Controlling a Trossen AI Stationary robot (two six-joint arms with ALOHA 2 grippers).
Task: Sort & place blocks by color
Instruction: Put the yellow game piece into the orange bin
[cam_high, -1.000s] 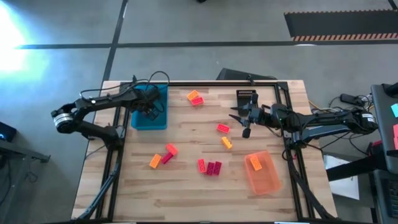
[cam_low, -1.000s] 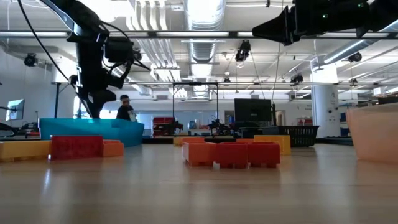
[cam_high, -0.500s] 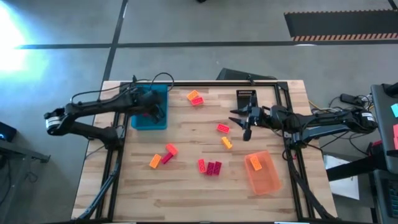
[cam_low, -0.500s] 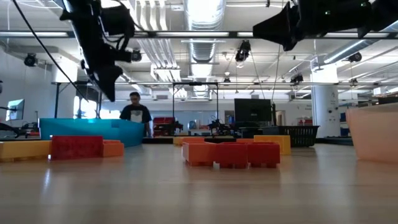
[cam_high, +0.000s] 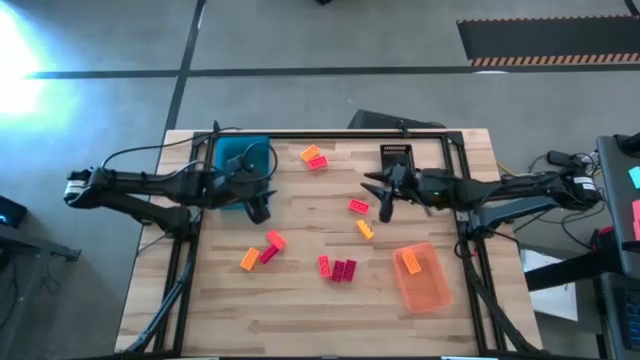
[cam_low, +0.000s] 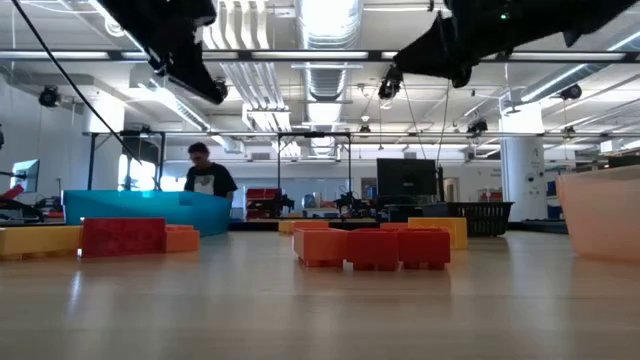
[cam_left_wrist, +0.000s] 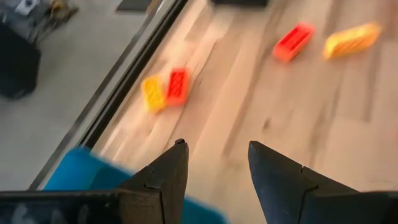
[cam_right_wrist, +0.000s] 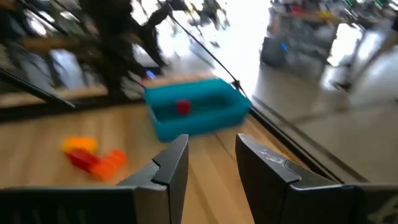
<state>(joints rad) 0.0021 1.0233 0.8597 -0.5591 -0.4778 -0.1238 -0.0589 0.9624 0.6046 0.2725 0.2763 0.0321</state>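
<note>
Small studded blocks lie scattered on the wooden table: an orange and red pair near the far edge, a red one, a yellow one, an orange, red and yellow cluster, and a red group. One red block lies in the blue tray, and an orange one in the translucent orange tray. My left gripper hangs open and empty above the table at the blue tray's near right corner. My right gripper is open and empty, raised just right of the red block.
A black tray stands near the far edge, behind my right gripper. The table's metal frame rails run along its left, right and far sides. Bare wood lies along the near edge. A person stands in the room beyond the table.
My left gripper has risen from low over the blue tray and moved toward the table's near edge and right, ending past the tray's near right corner. My right gripper has shifted a little toward the left, closer to the red block. No block has moved.
</note>
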